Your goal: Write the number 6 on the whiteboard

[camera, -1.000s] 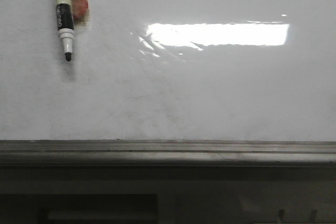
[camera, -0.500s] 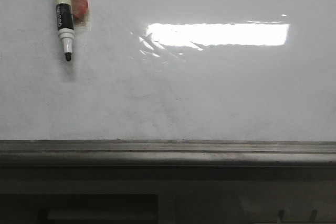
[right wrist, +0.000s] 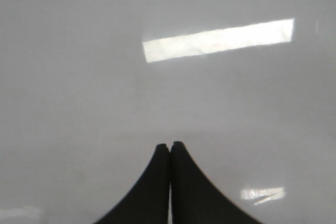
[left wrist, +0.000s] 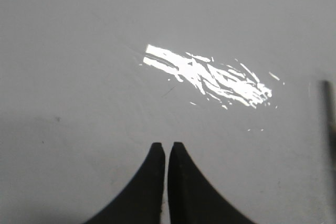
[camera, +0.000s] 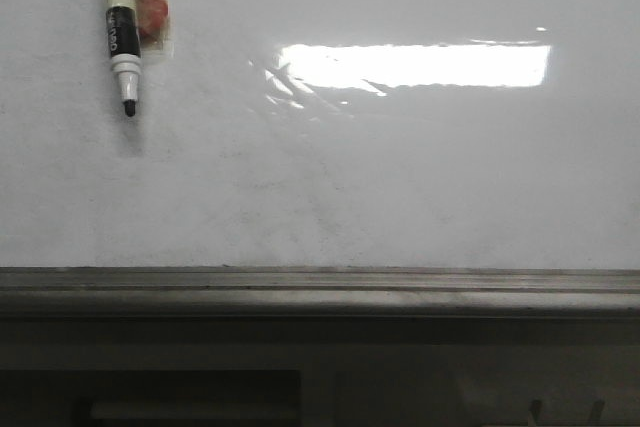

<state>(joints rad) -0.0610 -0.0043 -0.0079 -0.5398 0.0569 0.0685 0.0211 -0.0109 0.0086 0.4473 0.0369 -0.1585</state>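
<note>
The whiteboard fills the front view, glossy white with faint grey smudges, a bright rectangular glare and a grey bottom rail. A black-tipped marker lies on the board at the upper left, its tip towards the rail, with a small red-orange thing beside it. No number 6 shows on the board. My left gripper is shut and empty over bare board. My right gripper is shut and empty over bare board. Neither gripper shows in the front view.
Below the rail is a dark shelf or frame. A thin dark vertical edge shows at the side of the left wrist view.
</note>
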